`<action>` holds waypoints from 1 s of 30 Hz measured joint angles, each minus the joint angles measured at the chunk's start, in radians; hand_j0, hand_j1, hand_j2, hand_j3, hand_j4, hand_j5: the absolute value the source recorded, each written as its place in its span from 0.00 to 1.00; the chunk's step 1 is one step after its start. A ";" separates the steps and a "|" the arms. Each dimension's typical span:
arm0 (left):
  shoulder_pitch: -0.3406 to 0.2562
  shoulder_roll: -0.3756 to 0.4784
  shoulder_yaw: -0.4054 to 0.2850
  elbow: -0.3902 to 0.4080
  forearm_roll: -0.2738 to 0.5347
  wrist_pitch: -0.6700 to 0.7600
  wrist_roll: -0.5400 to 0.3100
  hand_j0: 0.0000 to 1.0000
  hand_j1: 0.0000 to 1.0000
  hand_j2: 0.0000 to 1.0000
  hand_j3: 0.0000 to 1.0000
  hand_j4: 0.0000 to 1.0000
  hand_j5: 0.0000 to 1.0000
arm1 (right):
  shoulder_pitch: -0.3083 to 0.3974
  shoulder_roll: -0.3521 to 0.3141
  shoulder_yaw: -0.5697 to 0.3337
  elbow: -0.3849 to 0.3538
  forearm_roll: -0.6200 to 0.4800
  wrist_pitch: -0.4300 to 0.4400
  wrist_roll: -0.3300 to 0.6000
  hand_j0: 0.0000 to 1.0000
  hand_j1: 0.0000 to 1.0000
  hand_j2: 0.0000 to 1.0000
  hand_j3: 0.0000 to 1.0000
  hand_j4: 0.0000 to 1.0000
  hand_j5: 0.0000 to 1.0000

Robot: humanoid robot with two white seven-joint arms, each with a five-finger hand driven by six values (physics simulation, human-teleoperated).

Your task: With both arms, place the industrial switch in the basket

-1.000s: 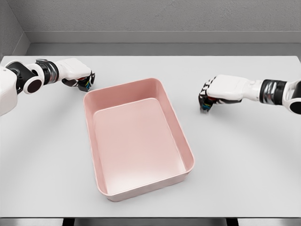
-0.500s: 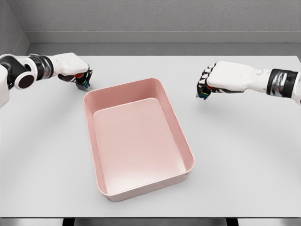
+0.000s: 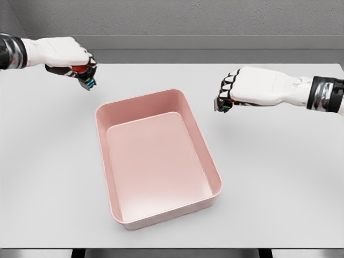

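Industrial switch: two small items, one in each fist, mostly hidden; a red part shows in the left hand [image 3: 75, 64], a dark piece with coloured bits under the right hand [image 3: 239, 91]. Both hands curled tight around their items, raised above the table [image 3: 279, 177]. Basket [image 3: 156, 156]: pink, rectangular, between the hands, nothing inside. Status: pickup appears done; carrying over the basket and release remain.

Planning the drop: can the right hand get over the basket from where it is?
Probably yes: the right hand hangs just right of the pink basket, and nothing lies between them.
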State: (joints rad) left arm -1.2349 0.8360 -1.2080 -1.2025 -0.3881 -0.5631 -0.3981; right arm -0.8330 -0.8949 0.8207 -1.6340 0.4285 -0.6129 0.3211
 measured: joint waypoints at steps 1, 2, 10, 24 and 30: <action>-0.002 0.022 0.000 -0.028 0.012 -0.014 0.000 0.45 0.45 0.45 0.45 0.45 0.45 | 0.000 0.000 0.000 -0.011 0.000 0.000 0.000 0.47 0.47 0.47 0.47 0.47 0.47; -0.003 0.043 0.000 -0.059 0.020 -0.024 -0.001 0.45 0.45 0.45 0.45 0.45 0.45 | 0.000 0.001 0.000 -0.020 -0.001 0.000 0.000 0.47 0.47 0.47 0.47 0.47 0.47; -0.043 0.120 0.000 -0.221 0.106 -0.048 -0.005 0.46 0.46 0.46 0.46 0.46 0.46 | 0.000 0.014 0.006 -0.076 -0.002 0.000 -0.001 0.47 0.47 0.47 0.47 0.47 0.47; -0.014 0.177 -0.043 -0.476 0.136 -0.050 -0.004 0.47 0.47 0.47 0.47 0.47 0.47 | 0.022 0.037 0.020 -0.121 -0.001 0.000 -0.003 0.47 0.47 0.47 0.47 0.47 0.47; 0.035 0.181 -0.068 -0.531 0.133 -0.050 -0.007 0.47 0.47 0.47 0.47 0.47 0.47 | 0.032 0.064 0.026 -0.122 -0.002 0.000 -0.003 0.47 0.47 0.47 0.47 0.47 0.47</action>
State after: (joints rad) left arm -1.1996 1.0174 -1.2759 -1.7332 -0.2554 -0.6133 -0.4048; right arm -0.8007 -0.8309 0.8466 -1.7561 0.4267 -0.6128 0.3182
